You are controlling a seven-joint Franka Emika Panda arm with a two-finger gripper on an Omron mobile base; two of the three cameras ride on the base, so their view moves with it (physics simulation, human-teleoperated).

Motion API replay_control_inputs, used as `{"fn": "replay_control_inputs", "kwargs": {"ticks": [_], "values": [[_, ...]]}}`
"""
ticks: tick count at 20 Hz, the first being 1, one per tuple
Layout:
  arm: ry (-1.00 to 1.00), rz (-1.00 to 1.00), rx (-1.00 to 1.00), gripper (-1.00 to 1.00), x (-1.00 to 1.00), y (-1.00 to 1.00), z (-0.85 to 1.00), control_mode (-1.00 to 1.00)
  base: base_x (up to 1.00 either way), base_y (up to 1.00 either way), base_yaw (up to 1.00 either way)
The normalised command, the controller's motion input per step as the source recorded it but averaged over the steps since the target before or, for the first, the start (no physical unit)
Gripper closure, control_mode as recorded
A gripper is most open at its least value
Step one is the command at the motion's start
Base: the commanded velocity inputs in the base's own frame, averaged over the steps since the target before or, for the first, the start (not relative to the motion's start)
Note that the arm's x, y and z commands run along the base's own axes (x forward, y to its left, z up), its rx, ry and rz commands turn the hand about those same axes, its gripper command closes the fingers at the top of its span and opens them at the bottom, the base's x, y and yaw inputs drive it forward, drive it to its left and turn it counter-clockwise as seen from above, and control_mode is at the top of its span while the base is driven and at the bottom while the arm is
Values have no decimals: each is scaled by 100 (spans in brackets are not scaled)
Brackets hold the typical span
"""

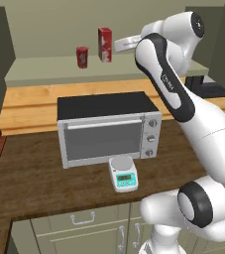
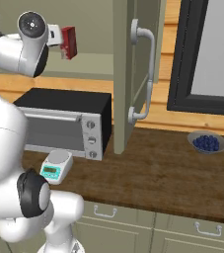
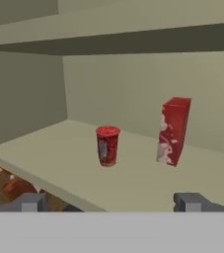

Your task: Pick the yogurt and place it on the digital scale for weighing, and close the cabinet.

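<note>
Gripper, hand view: two dark finger tips stand wide apart at the bottom of the frame with nothing between them, so the jaws are open and empty. Ahead of them, the yogurt stands upright on the pale lower shelf of the cabinet, well apart from the finger tips. A taller red-and-white carton stands upright on the same shelf, to the right of the yogurt and slightly further back, not touching it. A second shelf board runs overhead.

Left base view: the white arm rises from the lower right and bends toward the open cabinet, its hand reaching in at shelf height just right of the carton. The yogurt stands on the shelf left of the carton. Below, a silver toaster oven sits on the wooden counter. The digital scale rests on the counter, just in front of the oven's right half, its grey plate bare. Lower drawers with curved handles line the counter front.

Right base view: the open cabinet door is seen almost edge-on, its silver bar handle facing right. The carton shows beside the arm's upper joint. The digital scale lies before the toaster oven. A bowl of blueberries sits on the counter far to the right, below a dark-framed window.
</note>
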Motion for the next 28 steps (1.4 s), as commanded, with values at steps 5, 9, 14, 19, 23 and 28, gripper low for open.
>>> {"fn": "replay_control_inputs", "kwargs": {"ticks": [5, 9, 14, 19, 23, 28], "values": [[0, 0, 0, -100, 47, 3, -1, -100, 0, 0, 0], [0, 0, 0, -100, 48, 22, 0, -100, 0, 0, 0], [6, 1, 1, -100, 10, 27, -7, -100, 0, 0, 0], [9, 0, 3, -100, 1, 38, -35, -100, 0, 0, 0], [0, 0, 1, -100, 12, 27, -20, -100, 0, 0, 0], [0, 0, 1, -100, 19, 21, -13, -100, 0, 0, 0]]}}
